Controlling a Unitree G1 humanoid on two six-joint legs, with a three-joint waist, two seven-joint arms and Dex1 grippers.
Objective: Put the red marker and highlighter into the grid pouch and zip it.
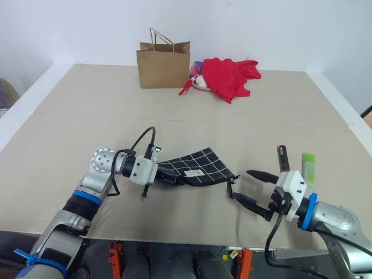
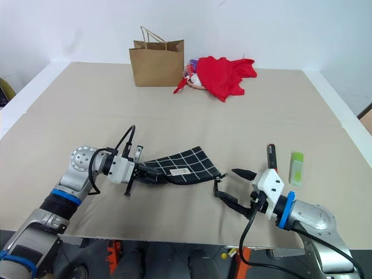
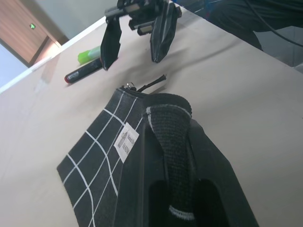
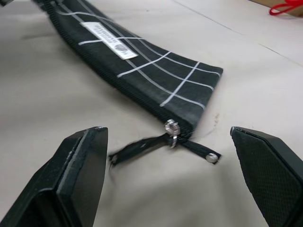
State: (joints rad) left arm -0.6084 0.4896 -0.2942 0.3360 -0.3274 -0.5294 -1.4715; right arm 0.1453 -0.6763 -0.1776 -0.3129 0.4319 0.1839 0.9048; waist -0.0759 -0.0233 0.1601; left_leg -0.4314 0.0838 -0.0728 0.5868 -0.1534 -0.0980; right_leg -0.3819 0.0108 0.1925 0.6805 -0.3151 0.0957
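While one grid pouch point(image 1: 195, 166) is held up by one end, the left gripper point(image 1: 165, 179) clamps that end; the right gripper point(image 1: 251, 187) stands spread, empty, beside the zipper pull point(image 4: 166, 143); one red marker point(image 1: 283, 158) and one highlighter point(image 1: 308, 166) lie outside; pouch contents cannot be told.

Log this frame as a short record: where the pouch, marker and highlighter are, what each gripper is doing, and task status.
grid pouch: held up, one end pinched by left gripper, zipper pull at the other end
red marker: on table, outside pouch
highlighter: on table beside marker, outside pouch
right gripper: jaws open, empty, facing the zipper pull
brown paper bag, red cloth: far side of table
status: nothing in pouch yet
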